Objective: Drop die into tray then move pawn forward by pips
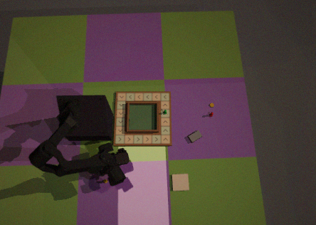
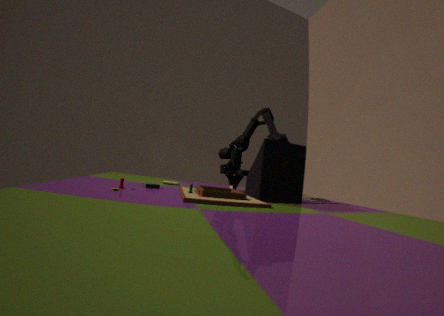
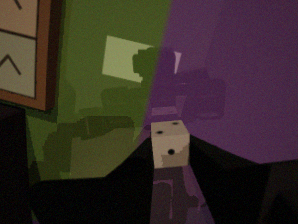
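Observation:
A white die (image 3: 170, 145) (image 2: 231, 187) is between the fingertips of my gripper (image 3: 168, 141), which is shut on it. Two pips show on its upper face in the wrist view and one on the face toward the camera. In the top view the arm hides die and fingertips, below the board's lower left. The board (image 1: 138, 139) (image 2: 200, 200) has arrowed squares around the dice tray (image 1: 142, 131) (image 2: 220, 192), which looks empty from above. The green pawn (image 1: 164, 112) (image 2: 190, 188) stands in the right column, third square from the top, where arrows point up.
A yellow piece (image 1: 105, 181) is close beside the arm. Right of the board are a red piece (image 1: 211, 114) (image 2: 121, 183), a yellow disc (image 1: 211, 105) (image 2: 115, 189) and a grey block (image 1: 194, 136) (image 2: 152, 186). A beige square (image 1: 180, 182) (image 2: 170, 183) lies lower right. The black base (image 1: 89, 117) (image 2: 275, 174) adjoins the board's left side.

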